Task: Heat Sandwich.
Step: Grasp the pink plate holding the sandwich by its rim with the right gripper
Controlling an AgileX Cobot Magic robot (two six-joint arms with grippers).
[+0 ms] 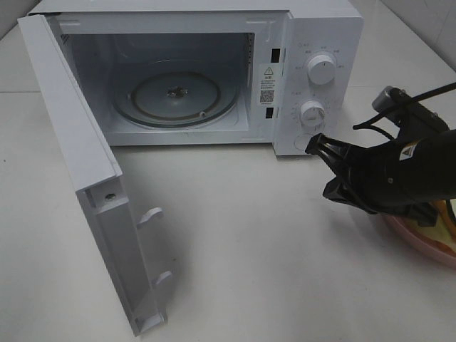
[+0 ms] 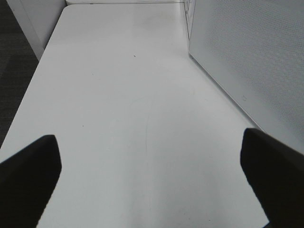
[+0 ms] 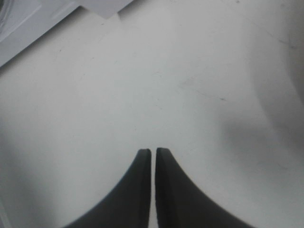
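The sandwich (image 1: 447, 216) shows only as a pale yellowish sliver on the pink plate (image 1: 420, 241) at the right edge, mostly hidden behind my right arm. My right gripper (image 1: 314, 144) hovers above the table just in front of the microwave's lower right corner, left of the plate. In the right wrist view the right gripper (image 3: 153, 151) has its fingertips nearly touching, with nothing between them. The left gripper (image 2: 149, 140) is open over bare table beside the microwave's perforated side wall (image 2: 247, 61); it is outside the exterior high view.
The white microwave (image 1: 317, 35) stands at the back with its door (image 1: 78, 164) swung wide open to the left, reaching toward the table's front. Its glass turntable (image 1: 178, 100) is bare. Two control knobs (image 1: 320, 70) face my right gripper.
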